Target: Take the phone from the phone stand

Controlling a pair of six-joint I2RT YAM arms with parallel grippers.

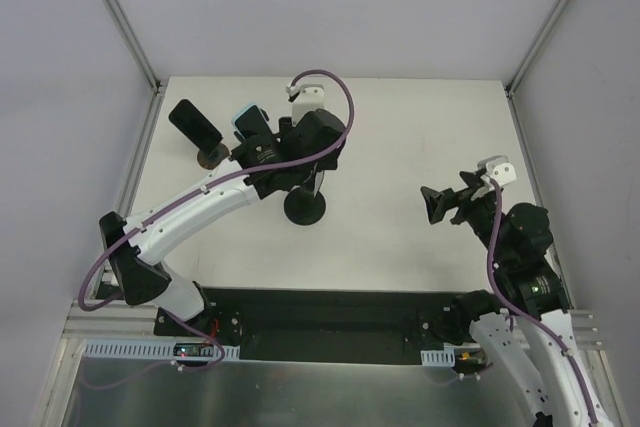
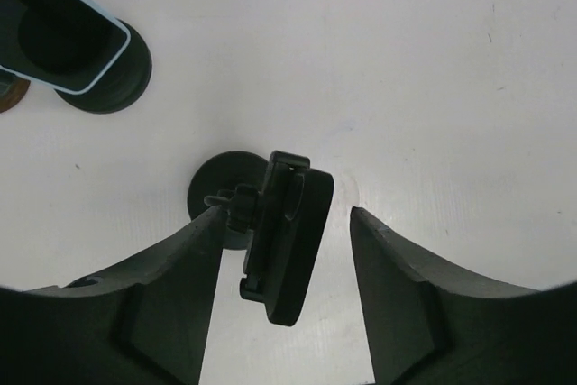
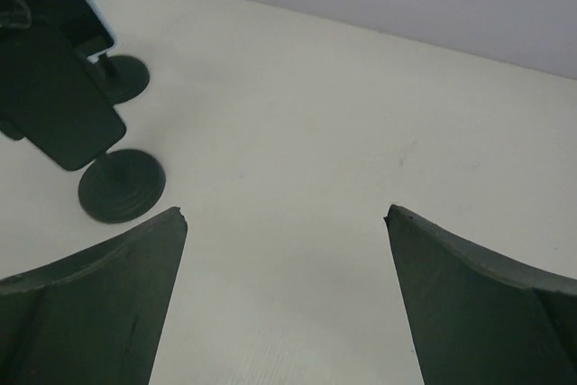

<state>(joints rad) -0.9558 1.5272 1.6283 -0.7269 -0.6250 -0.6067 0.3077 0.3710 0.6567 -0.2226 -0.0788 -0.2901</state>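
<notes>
The left gripper (image 2: 284,214) is being held partly spread, its fingers (image 2: 162,304) straddling a dark slab (image 2: 293,250) mounted on a round-based stand (image 2: 216,185). A gap is being left at one finger, and contact at the other cannot be told. The light-blue-rimmed phone (image 2: 68,42) is being carried on a second stand (image 2: 126,78) just beyond. The right gripper (image 3: 287,212) is being held wide apart and empty above the tabletop (image 3: 297,114), well apart from both stands.

Left arm (image 1: 200,202) reaches over the bench (image 1: 400,127) toward rear centre, wrist above a black round-based stand (image 1: 304,207). A light-blue-edged object (image 1: 248,112) shows to the left of its tip. Further left, a second stand (image 1: 212,155) carries a black slab (image 1: 194,124). Right fingers (image 1: 437,191) spread wide, well apart.
</notes>
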